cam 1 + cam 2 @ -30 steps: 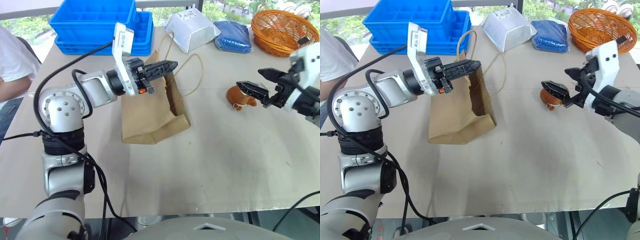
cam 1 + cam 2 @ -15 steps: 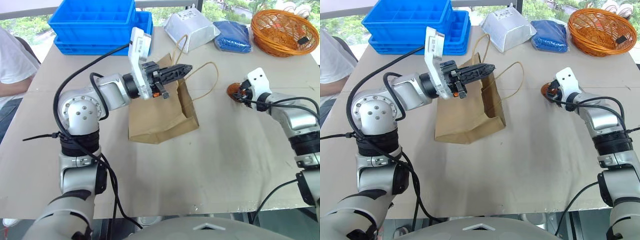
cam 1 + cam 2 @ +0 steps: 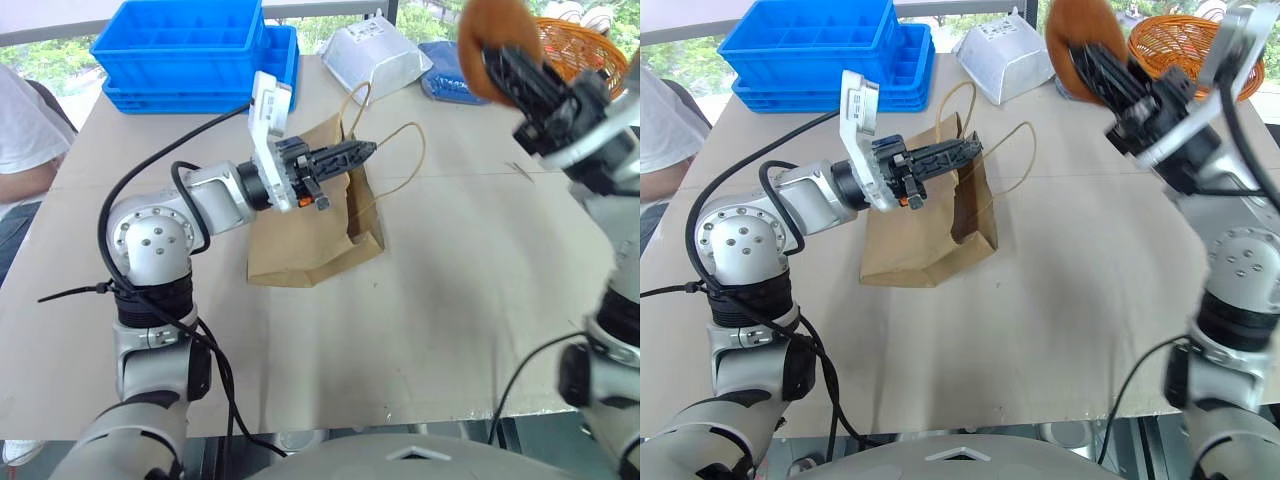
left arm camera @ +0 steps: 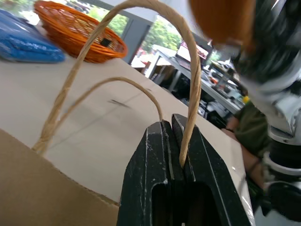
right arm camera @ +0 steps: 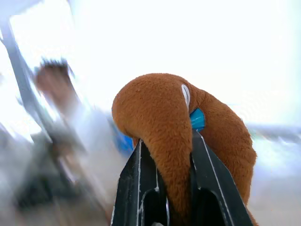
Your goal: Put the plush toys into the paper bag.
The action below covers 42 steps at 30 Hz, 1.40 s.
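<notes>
Tan table (image 3: 430,300) with creased covering, blue compartment crates (image 3: 185,50) stacked at far edge, orange wicker basket (image 3: 1185,50), grey-white pouch (image 3: 372,62), blue cloth bundle (image 3: 447,82), daylight and green foliage behind, seated person in white sleeve (image 3: 25,120) at left

paper bag (image 3: 315,235): matt brown kraft, creased; handles of rough tan twine (image 4: 188,80). brown plush toy (image 5: 164,122): short fuzzy pile, small glossy blue mark. gripper fingers (image 4: 146,188): black plastic, slight sheen. crate (image 3: 185,50): smooth blue plastic. basket (image 3: 1185,45): orange woven wicker. table (image 3: 450,300): matt beige.
</notes>
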Each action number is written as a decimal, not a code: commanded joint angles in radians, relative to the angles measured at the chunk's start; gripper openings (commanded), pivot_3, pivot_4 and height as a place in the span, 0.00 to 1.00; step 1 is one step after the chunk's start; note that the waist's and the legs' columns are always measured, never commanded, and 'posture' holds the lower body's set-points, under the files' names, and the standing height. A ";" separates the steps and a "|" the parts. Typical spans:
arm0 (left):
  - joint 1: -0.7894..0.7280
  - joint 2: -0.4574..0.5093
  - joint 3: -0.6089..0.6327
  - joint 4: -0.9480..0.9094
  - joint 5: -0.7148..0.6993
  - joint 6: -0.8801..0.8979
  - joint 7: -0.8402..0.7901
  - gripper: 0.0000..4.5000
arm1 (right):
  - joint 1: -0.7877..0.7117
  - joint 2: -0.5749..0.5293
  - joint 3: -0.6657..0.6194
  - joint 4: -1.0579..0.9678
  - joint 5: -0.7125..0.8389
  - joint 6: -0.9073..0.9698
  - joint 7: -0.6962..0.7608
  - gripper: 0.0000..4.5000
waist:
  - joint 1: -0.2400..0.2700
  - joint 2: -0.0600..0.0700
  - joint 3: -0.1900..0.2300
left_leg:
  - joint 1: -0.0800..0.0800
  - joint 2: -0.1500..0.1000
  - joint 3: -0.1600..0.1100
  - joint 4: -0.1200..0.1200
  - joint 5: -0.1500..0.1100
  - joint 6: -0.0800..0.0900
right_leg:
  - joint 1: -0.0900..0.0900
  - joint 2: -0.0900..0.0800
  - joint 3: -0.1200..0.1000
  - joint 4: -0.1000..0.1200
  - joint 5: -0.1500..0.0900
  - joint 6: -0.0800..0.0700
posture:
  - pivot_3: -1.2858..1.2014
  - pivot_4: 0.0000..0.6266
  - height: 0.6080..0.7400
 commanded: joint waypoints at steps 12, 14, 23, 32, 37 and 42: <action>0.008 -0.010 0.147 -0.028 -0.188 -0.006 0.114 0.00 | 0.139 -0.145 0.477 0.041 -0.423 -0.122 0.338 0.01 | 0.010 0.000 0.000 | -0.005 -0.002 -0.003 0.000 0.000 0.001 | -0.002 -0.004 -0.004 -0.003 0.000 0.000 | 0.52 0.24 1.00; 0.003 -0.009 0.143 -0.027 -0.197 -0.010 0.123 0.00 | 0.137 -0.195 0.560 0.054 -0.538 -0.194 0.416 0.01 | 0.008 0.000 0.000 | -0.005 -0.002 -0.004 0.000 0.000 0.001 | -0.002 -0.004 -0.005 -0.003 0.000 0.000 | 0.52 0.24 1.00; -0.016 -0.019 0.103 -0.023 -0.226 -0.011 0.135 0.00 | 0.043 -0.238 0.762 0.253 -0.984 -0.590 0.572 0.01 | 0.008 0.000 0.000 | -0.005 -0.002 -0.003 0.001 0.000 0.000 | -0.002 -0.004 -0.005 -0.003 0.000 0.000 | 0.52 0.24 1.00; -0.027 -0.012 0.037 -0.001 -0.210 -0.001 0.062 0.00 | -0.169 -0.096 0.866 0.557 -1.142 -1.095 0.750 0.01 | 0.008 0.000 0.000 | -0.004 -0.002 -0.005 0.001 0.001 -0.002 | -0.002 -0.006 -0.005 -0.003 0.000 0.000 | 0.52 0.24 1.00; 0.014 0.019 0.047 -0.018 -0.198 -0.005 0.041 0.00 | -0.151 -0.093 0.796 0.569 -1.143 -1.124 0.712 0.52 | 0.008 0.000 0.000 | -0.005 -0.003 -0.006 0.001 0.001 -0.002 | -0.002 -0.008 -0.006 -0.004 0.000 0.000 | 0.52 0.24 1.00; 0.061 0.082 0.047 -0.043 -0.142 -0.023 -0.018 0.00 | -0.028 -0.202 0.667 0.376 -1.029 -0.865 0.727 0.60 | 0.012 0.000 0.000 | -0.006 -0.003 -0.007 0.001 0.001 -0.002 | -0.002 -0.009 -0.007 -0.004 0.000 0.000 | 0.52 0.24 1.00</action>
